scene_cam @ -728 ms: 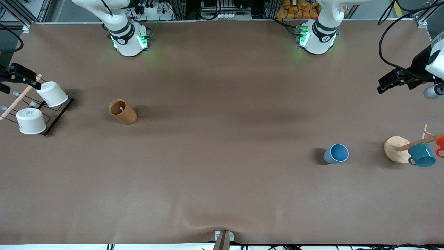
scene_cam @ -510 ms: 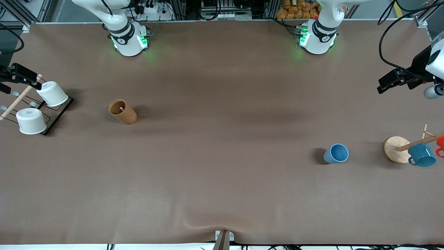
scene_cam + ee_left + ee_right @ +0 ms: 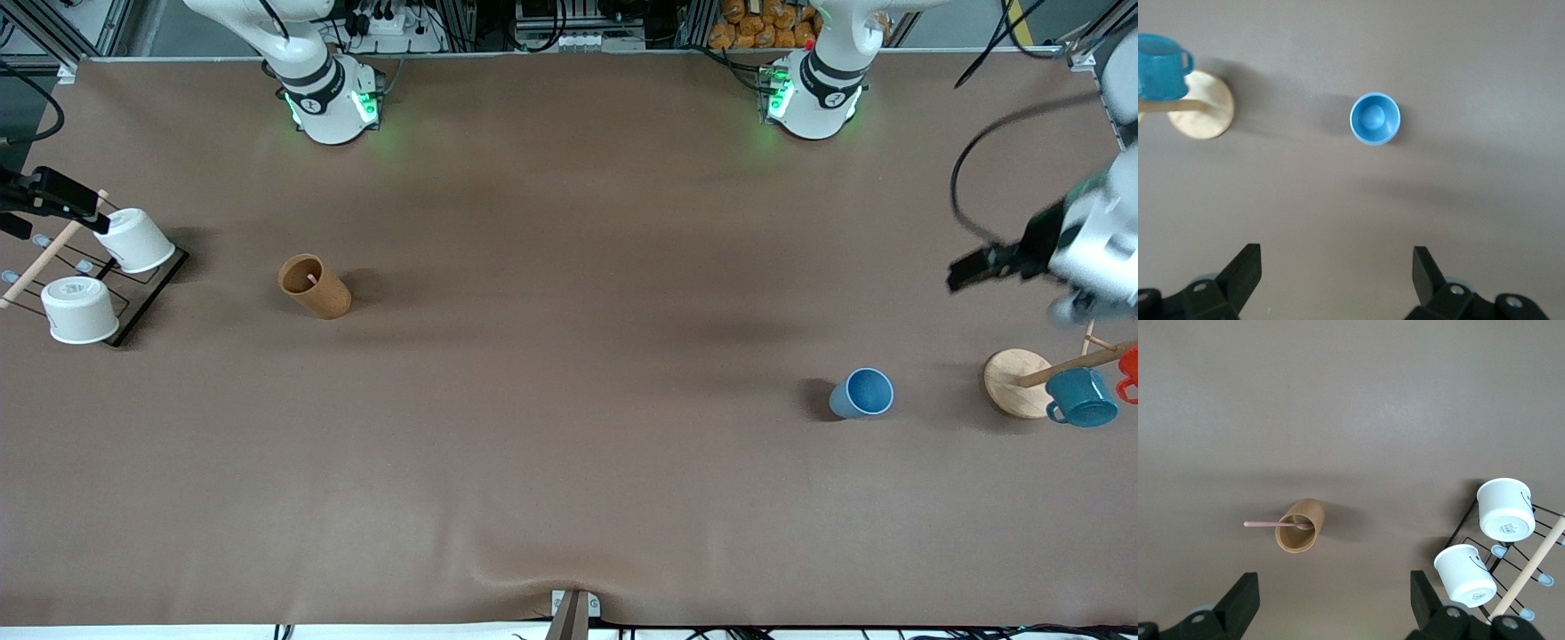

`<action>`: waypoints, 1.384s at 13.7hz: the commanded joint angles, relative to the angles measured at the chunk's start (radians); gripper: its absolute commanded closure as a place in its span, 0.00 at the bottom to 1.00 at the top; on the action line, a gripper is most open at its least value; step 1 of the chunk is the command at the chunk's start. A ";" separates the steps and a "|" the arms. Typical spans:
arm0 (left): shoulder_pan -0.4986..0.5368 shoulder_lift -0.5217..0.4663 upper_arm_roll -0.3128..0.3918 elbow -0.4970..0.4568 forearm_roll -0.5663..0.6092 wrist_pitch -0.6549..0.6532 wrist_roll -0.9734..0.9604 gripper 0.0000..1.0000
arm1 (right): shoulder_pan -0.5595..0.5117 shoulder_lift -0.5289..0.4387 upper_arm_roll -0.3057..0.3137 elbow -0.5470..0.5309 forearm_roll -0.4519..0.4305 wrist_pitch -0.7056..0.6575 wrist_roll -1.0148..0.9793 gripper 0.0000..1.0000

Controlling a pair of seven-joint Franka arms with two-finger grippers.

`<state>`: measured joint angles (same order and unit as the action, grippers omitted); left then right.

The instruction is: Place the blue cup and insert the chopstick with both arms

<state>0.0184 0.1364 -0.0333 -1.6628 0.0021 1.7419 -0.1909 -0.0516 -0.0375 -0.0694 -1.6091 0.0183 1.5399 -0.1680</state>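
Observation:
The blue cup (image 3: 862,393) stands upright and empty on the table toward the left arm's end; it also shows in the left wrist view (image 3: 1375,119). The pink chopstick (image 3: 311,278) leans inside a brown cylinder (image 3: 314,285) toward the right arm's end, and its end sticks out over the rim in the right wrist view (image 3: 1271,524). My left gripper (image 3: 1335,273) is open and empty, high over the table beside the mug tree. My right gripper (image 3: 1335,597) is open and empty, high over the table by the white-cup rack.
A wooden mug tree (image 3: 1018,382) with a teal mug (image 3: 1080,397) and an orange mug (image 3: 1129,369) stands at the left arm's end. A black wire rack (image 3: 147,293) with two white cups (image 3: 133,240) stands at the right arm's end.
My left arm has swung over the table toward the mug tree and the blue cup. The right arm has barely moved. Cup and chopstick are unchanged.

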 commanded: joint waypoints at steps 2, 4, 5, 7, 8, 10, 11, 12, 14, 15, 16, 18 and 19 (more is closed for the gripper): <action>0.029 0.071 0.001 -0.133 -0.002 0.233 0.021 0.00 | 0.004 0.008 0.000 0.015 0.012 -0.004 0.018 0.00; 0.035 0.087 0.000 -0.239 -0.001 0.402 0.021 0.00 | 0.004 0.010 0.000 0.014 0.012 -0.004 0.018 0.00; 0.034 0.107 0.001 -0.254 -0.001 0.447 0.021 0.00 | 0.006 0.011 0.000 0.014 0.012 -0.004 0.018 0.00; 0.032 0.147 0.000 -0.244 -0.001 0.479 0.021 0.00 | 0.038 0.024 0.000 0.014 0.012 -0.006 0.018 0.00; 0.029 0.161 0.000 -0.244 -0.001 0.502 0.021 0.00 | 0.062 0.030 0.000 0.012 0.012 -0.006 0.018 0.00; 0.034 0.196 0.000 -0.245 -0.001 0.556 0.021 0.00 | 0.104 0.054 0.000 0.012 0.012 -0.009 0.015 0.00; 0.034 0.210 0.000 -0.245 -0.001 0.579 0.021 0.00 | 0.125 0.063 0.000 0.012 0.011 -0.020 0.015 0.00; 0.032 0.229 0.000 -0.245 -0.001 0.594 0.021 0.00 | 0.154 0.077 0.000 0.009 0.011 -0.024 0.015 0.00; 0.029 0.253 -0.002 -0.245 -0.002 0.622 0.019 0.06 | 0.197 0.131 -0.001 0.014 0.009 -0.023 0.018 0.00; 0.029 0.264 -0.003 -0.245 -0.002 0.625 0.019 0.11 | 0.203 0.154 0.000 0.014 0.009 -0.023 0.016 0.00; 0.026 0.270 -0.003 -0.245 -0.002 0.634 0.019 0.17 | 0.213 0.172 0.000 0.012 0.011 -0.024 0.012 0.00; 0.025 0.285 -0.005 -0.247 -0.002 0.653 0.019 0.45 | 0.243 0.205 0.000 0.011 0.009 -0.052 0.002 0.00; 0.025 0.295 -0.005 -0.247 -0.002 0.659 0.019 0.59 | 0.278 0.221 -0.001 0.011 -0.004 -0.052 0.007 0.00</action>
<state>0.0440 0.4204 -0.0377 -1.9098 0.0022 2.3781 -0.1897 0.1760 0.1560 -0.0615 -1.6157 0.0208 1.5126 -0.1638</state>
